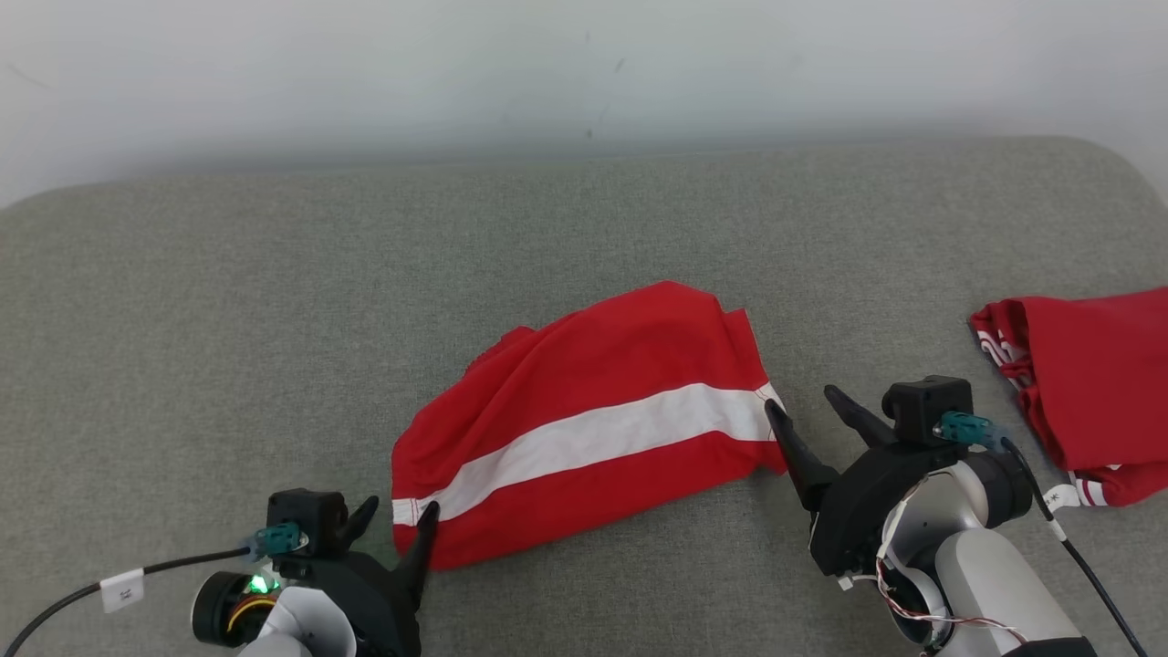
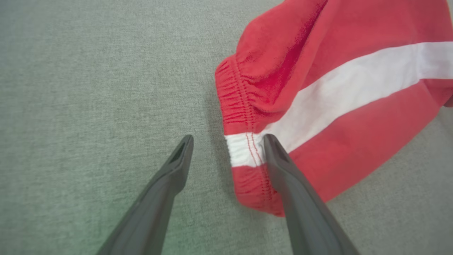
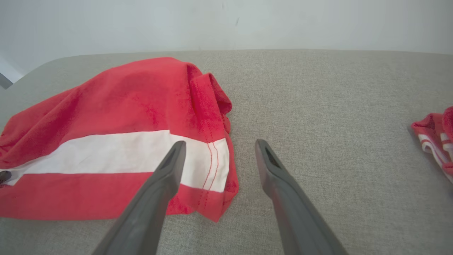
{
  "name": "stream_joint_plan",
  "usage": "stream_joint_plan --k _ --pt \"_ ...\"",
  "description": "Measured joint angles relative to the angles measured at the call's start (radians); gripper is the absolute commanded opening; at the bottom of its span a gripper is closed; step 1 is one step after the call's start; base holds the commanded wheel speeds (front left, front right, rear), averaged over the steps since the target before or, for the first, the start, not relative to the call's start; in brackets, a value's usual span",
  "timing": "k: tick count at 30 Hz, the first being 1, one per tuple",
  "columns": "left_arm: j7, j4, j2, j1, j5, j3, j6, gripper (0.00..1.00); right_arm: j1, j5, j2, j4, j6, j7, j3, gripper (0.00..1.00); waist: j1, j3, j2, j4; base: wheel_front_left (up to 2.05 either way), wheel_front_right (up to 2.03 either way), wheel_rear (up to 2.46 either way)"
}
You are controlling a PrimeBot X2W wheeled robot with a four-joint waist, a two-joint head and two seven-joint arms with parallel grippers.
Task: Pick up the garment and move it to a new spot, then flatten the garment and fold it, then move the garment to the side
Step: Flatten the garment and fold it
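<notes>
Jaws released, left gripper (image 1: pixel 399 505) and right gripper (image 1: pixel 801 399) flanked the red garment (image 1: pixel 593 401) mid-frame; flattening apparently required pinching both ends next.

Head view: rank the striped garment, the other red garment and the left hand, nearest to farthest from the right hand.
From the right hand:
1. The striped garment, just to its left, hem by the fingertips.
2. The other garment, at the right edge.
3. The left hand, lower left, at the striped garment's far end.
</notes>
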Motion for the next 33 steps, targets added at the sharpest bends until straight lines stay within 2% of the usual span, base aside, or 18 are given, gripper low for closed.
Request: stream_joint_plan --k 1,3,4,5,6,9,11,12,14,20,25,33 --pt "0.005 -0.001 0.004 -0.003 -0.008 -0.012 0.0 0.9 -0.002 0.005 -0.003 0.004 0.0 0.007 0.004 1.0 0.0 0.003 0.0 0.0 0.0 0.0 0.0" --pt "0.008 -0.003 0.008 -0.008 -0.023 -0.021 0.0 0.53 -0.004 0.012 -0.005 0.007 0.0 0.008 0.008 1.0 0.0 0.006 0.0 0.0 0.0 0.0 0.0" --pt "0.007 -0.006 0.012 -0.011 -0.033 -0.027 0.0 0.54 -0.006 0.017 -0.007 0.009 0.0 0.007 0.009 1.0 0.0 0.009 0.0 0.0 0.0 0.0 0.0" --pt "0.002 -0.007 0.016 -0.014 -0.037 -0.03 0.0 0.49 -0.009 0.018 -0.011 0.012 0.0 0.007 0.01 1.0 0.0 0.012 0.0 0.0 0.0 0.0 0.0" --pt "0.002 -0.008 0.021 -0.017 -0.04 -0.035 0.0 0.48 -0.014 0.019 -0.015 0.016 0.0 0.007 0.01 1.0 -0.0001 0.014 0.0 0.001 0.0 0.0 0.0" --pt "-0.006 -0.01 0.03 -0.021 -0.053 -0.045 0.0 0.53 -0.023 0.023 -0.019 0.028 0.0 0.006 0.014 1.0 -0.0001 0.018 0.0 0.004 0.0 0.0 0.0" --pt "-0.003 -0.021 0.035 -0.021 -0.069 -0.054 0.0 0.45 -0.029 0.025 -0.019 0.034 0.0 0.006 0.018 1.0 -0.0001 0.02 -0.0001 0.005 0.0 0.0 0.0" --pt "0.001 -0.029 0.036 -0.021 -0.079 -0.06 0.0 0.38 -0.033 0.028 -0.019 0.036 0.0 0.007 0.019 1.0 -0.0001 0.021 -0.0001 0.007 0.0 0.0 0.0" --pt "0.003 -0.047 0.043 -0.021 -0.097 -0.075 0.0 0.0 -0.039 0.041 -0.021 0.044 0.0 0.025 0.024 1.0 -0.0002 0.023 -0.0001 0.01 0.0 0.0 0.0" --pt "0.0 -0.078 0.071 -0.016 -0.123 -0.102 0.0 0.0 -0.062 0.115 -0.032 0.075 0.0 0.123 0.063 1.0 -0.0001 0.041 -0.0001 0.015 0.0 0.0 0.0" --pt "-0.011 -0.081 0.075 -0.017 -0.129 -0.112 0.0 0.0 -0.1 0.131 -0.043 0.1 0.0 0.143 0.051 1.0 -0.0001 0.059 -0.0001 0.021 0.0 0.0 0.0" --pt "-0.02 -0.072 0.076 -0.028 -0.131 -0.123 0.0 0.0 -0.119 0.161 -0.019 0.1 0.0 0.153 0.087 1.0 -0.0002 0.076 -0.0001 0.027 0.0 0.0 0.0"
